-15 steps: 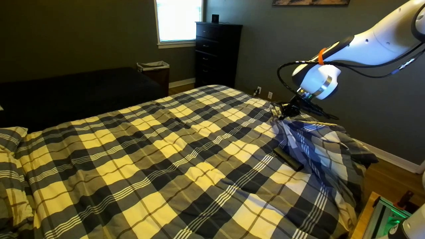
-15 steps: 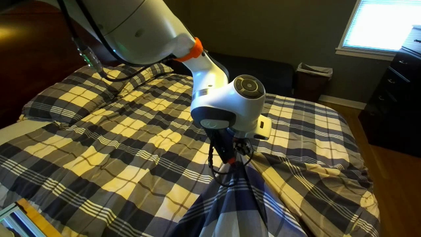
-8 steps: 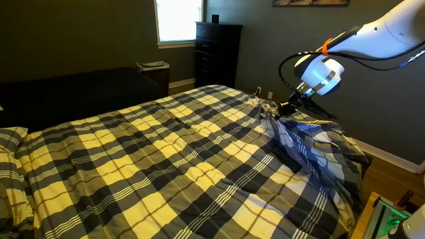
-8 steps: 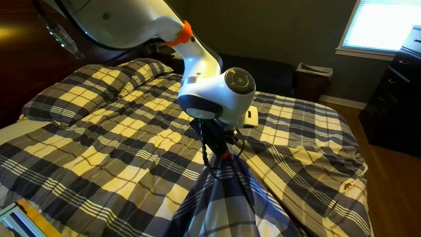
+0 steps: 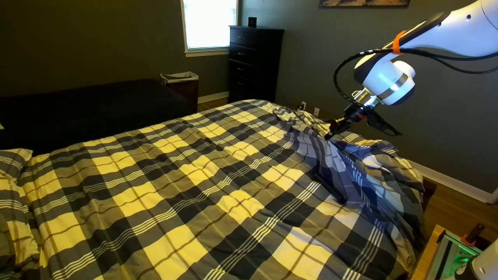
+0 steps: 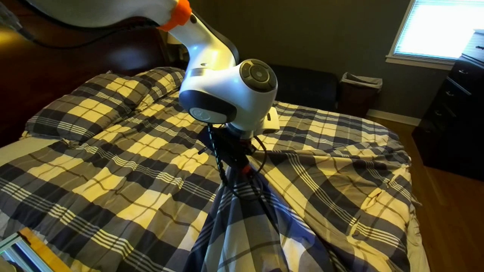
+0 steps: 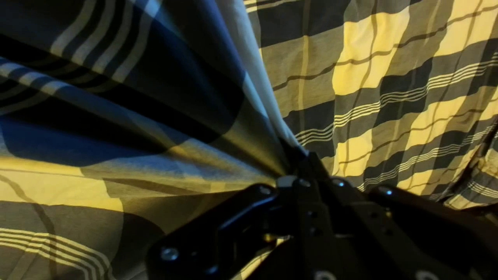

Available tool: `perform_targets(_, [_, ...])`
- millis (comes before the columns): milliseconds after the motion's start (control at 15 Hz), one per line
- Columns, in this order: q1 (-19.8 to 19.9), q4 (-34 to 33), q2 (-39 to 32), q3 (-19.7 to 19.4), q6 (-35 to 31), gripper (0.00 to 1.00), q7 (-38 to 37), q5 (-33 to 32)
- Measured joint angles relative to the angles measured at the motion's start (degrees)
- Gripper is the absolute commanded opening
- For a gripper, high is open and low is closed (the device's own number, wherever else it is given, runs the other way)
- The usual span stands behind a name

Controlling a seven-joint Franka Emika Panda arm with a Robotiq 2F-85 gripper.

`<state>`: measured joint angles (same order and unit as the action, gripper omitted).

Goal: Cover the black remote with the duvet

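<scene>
Black jointed tool (image 5: 328, 136) has the yellow-black-grey plaid cloth duvet (image 5: 229, 194) pinched; dragging it too low might just shove the slim black bar-shaped remote (image 5: 330, 188) along, uncovered tbh.

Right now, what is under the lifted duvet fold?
The black remote shows along the edge of the lifted duvet fold; whether part of it lies beneath, I cannot tell. Anything deeper is covered.

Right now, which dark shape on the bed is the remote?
The slim, solid bar at the edge of the raised duvet; nearby dark patches are only plaid pattern.
</scene>
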<state>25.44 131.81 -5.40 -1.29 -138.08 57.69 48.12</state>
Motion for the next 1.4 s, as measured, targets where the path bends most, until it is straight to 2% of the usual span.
perform_targets(200, [-3.8,1.4,1.6,-2.4,0.0,0.0,0.1,-0.1])
perform_targets(267, [-4.8,1.6,1.8,-3.0,0.0,0.26,0.1,-0.2])
perform_targets(333, [-5.6,1.8,1.8,-3.5,0.0,0.26,0.1,-0.2])
perform_targets(667, [-8.4,2.2,2.1,-5.1,-0.1,0.62,-0.6,-0.4])
perform_targets(1000, [-8.8,2.5,2.1,-6.8,-0.1,0.99,-1.9,-1.1])
perform_targets(1400, [-8.4,3.3,2.2,-10.9,-2.5,1.0,-5.3,-7.9])
